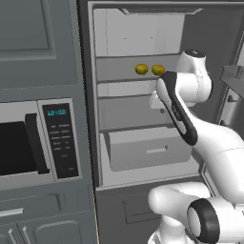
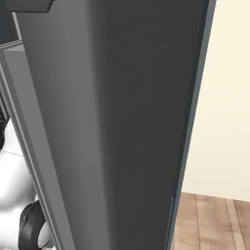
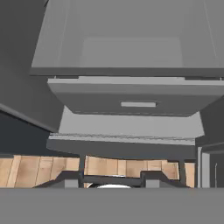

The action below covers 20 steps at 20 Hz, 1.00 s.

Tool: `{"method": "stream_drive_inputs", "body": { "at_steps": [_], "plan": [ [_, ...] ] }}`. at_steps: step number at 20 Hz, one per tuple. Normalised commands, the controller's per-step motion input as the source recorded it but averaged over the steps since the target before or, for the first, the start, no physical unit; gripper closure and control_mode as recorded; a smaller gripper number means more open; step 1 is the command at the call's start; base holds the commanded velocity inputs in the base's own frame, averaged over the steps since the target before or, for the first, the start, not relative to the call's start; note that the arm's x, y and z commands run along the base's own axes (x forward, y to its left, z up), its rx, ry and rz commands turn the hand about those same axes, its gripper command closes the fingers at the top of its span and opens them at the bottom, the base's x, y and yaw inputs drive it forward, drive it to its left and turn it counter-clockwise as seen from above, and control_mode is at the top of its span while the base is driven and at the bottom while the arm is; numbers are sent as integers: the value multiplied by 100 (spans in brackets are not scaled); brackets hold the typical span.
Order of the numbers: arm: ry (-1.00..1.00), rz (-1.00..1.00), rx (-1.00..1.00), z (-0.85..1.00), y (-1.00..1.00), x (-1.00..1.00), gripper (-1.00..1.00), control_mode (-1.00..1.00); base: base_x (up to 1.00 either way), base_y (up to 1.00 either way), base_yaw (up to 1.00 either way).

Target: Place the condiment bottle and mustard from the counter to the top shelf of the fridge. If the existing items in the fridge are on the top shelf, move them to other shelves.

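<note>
- Left base view has the fridge (image 1: 143, 95) standing open, and the two little yellow lemons (image 1: 149, 69) sit side by side on the top shelf (image 1: 119, 71), toward its right end. So the step in hand, as I read it, is clearing those off before any bottle goes up there.
- The arm is folded up in front of the fridge, its wrist roughly at the height of the middle shelf (image 1: 124, 112), just right of the opening.
- Hand view looks down at the pale drawer (image 3: 135, 96) and the fridge floor, with wooden flooring beyond. The claw (image 3: 131, 168) is open with nothing between its tips, so it's empty.
- To do this well, I'd keep the claw open, lift to the top shelf and come in level from the front, so the fingers straddle one lemon without nudging its neighbour.
- Round fruit probably rolls, so squeeze across the middle and set it down gently on a lower shelf.
- Can't spot the condiment bottle, the mustard or the surface they sit on from here.
</note>
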Motion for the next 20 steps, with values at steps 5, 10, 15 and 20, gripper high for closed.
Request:
{"method": "stream_drive_inputs", "body": {
  "at_steps": [5, 10, 15, 20],
  "plan": [
    [-29, 0, 3, 34, 0, -20, -100, -100, 0, 0, 0],
    [-55, 0, 14, 93, -18, -21, -100, -100, 0, 0, 0],
    [-33, -5, 7, 75, -22, 5, -100, -100, 0, 0, 0],
    [-2, -17, 0, 13, -19, 50, -100, -100, 0, 0, 0]
  ]
}}
